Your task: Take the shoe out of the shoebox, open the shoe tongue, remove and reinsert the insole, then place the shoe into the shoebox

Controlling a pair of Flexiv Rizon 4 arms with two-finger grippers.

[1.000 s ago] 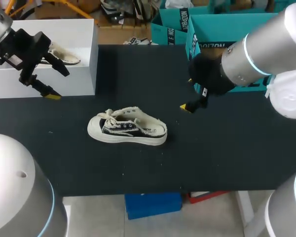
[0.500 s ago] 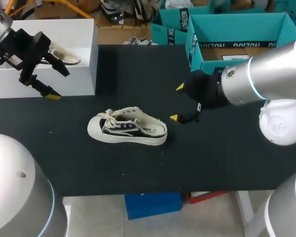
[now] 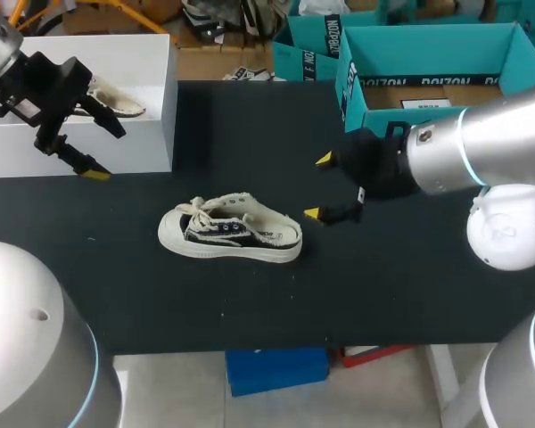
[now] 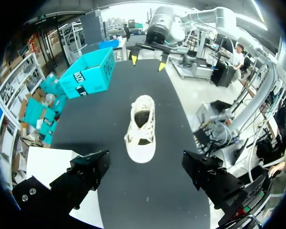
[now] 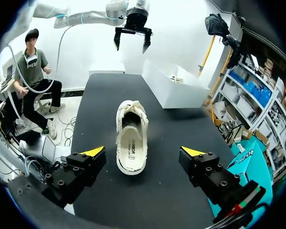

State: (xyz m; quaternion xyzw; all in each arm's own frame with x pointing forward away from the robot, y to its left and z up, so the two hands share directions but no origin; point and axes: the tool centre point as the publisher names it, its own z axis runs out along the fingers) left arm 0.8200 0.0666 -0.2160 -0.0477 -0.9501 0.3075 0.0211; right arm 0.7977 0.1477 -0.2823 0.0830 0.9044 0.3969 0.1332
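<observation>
**benchrat:** Quick rundown, where's everything sitting?

**twoarms_tom:** Biggest first: black table (image 3: pixel 250 303), with the white shoebox (image 3: pixel 152 89) at its far left corner. There's a cream item (image 3: pixel 116 105) lying inside the box, might be a second shoe, can't really tell. The shoe (image 3: pixel 230 234) is out of the box, upright on its sole around mid-table and well apart from the shoebox. Its toe points to my left and its heel to my right.

**benchrat:** And the grippers?

**twoarms_tom:** The right gripper (image 3: pixel 317 186) is just beside the heel, not touching it. Its fingers are spread wide with nothing between them, and from its wrist view the heel end sits just ahead of that gap. The left gripper (image 3: pixel 102 152) is over at the front wall of the shoebox, also spread apart and holding nothing.
</observation>
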